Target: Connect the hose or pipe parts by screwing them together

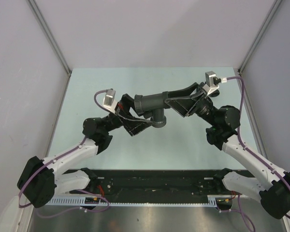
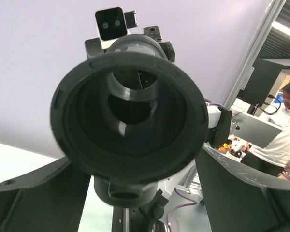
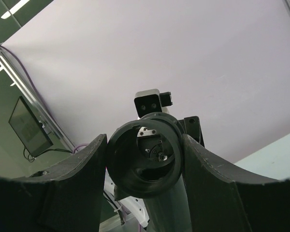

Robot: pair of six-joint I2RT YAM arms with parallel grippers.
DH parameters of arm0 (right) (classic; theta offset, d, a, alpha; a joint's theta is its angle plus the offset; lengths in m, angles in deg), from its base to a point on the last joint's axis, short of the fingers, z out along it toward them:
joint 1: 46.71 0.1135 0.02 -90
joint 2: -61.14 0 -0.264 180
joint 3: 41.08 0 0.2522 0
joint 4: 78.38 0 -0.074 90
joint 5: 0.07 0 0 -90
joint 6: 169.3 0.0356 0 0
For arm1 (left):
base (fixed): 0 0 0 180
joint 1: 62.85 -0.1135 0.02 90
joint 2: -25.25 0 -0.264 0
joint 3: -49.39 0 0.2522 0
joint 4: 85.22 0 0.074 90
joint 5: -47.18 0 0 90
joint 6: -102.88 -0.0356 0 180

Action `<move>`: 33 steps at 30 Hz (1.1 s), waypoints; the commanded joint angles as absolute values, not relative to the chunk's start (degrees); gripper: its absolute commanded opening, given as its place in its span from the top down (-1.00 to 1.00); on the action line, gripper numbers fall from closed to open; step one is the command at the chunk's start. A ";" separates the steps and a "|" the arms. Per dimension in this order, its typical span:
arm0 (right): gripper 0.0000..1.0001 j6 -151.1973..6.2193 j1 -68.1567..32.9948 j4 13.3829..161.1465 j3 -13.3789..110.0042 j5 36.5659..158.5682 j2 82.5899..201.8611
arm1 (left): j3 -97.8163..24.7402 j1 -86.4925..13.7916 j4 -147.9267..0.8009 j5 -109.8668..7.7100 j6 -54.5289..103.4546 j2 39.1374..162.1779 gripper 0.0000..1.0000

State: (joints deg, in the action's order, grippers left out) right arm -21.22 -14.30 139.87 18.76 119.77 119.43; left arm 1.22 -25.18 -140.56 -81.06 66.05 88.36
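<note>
- Two pipe parts point(image 1: 153, 103) hang above the counter's point(image 1: 174, 154) middle, long axis running hand to hand.
- My right hand point(image 1: 175, 104) clamps one end; my left hand point(image 1: 134, 115) gapes wide around the flared end point(image 2: 128, 111).

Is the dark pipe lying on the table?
No, the right wrist view shows the pipe clamped by the right gripper, up in front of the wall and above the table.
</note>
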 commanded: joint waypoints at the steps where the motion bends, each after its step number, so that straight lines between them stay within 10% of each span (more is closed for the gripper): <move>1: 1.00 -21.03 -13.14 145.16 19.35 117.26 119.77 | -3.04 -22.34 -143.61 -76.31 63.16 90.37 -0.72; 17: 1.00 -21.56 -12.34 146.31 15.92 115.33 118.19 | -4.36 -19.26 -151.79 -69.89 65.35 95.74 -0.37; 26: 0.95 -21.65 -12.34 146.05 13.20 115.24 117.57 | -3.48 -19.17 -154.87 -68.74 66.23 95.39 0.57; 33: 0.34 -24.02 -12.95 140.70 11.88 114.80 115.20 | -2.43 -19.26 -154.96 -70.77 65.88 95.04 0.99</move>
